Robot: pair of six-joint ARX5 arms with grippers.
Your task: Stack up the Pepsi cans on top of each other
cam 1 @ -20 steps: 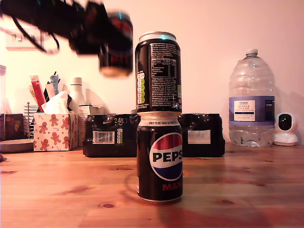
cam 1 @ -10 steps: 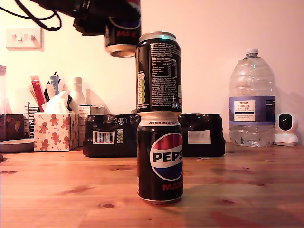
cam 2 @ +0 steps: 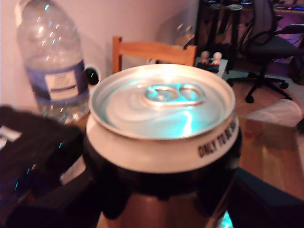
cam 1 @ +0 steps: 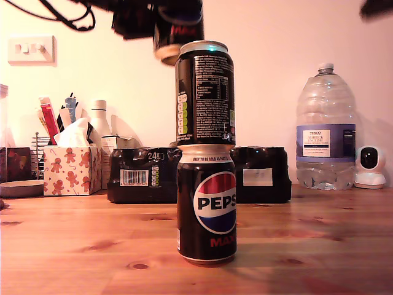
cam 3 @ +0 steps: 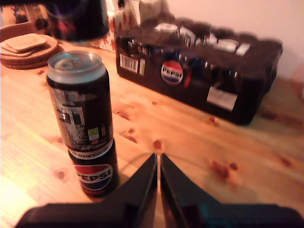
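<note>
— Which step is this?
— The last can, I'd say. Two Pepsi cans are already stacked mid-worktop [cam 1: 73, 246]: the lower can [cam 1: 206, 206] logo forward, the upper can [cam 1: 204, 92] upright on it. My first hand [cam 1: 142, 23] grips the third can [cam 1: 175, 27] in the air, beside the stack's top, towards the exterior view's left.
— Next?
— Probably bring it over the upper can's rim, level it, lower gently, then let go.
— The other hand?
— My second hand [cam 3: 157, 183] hangs well apart, fingers nearly together, holding nothing.
— Anything unclear?
— The held can is blurred and cut off by the frame edge. I can't tell whether it sits behind the stack, and my fingers on it barely show
</note>
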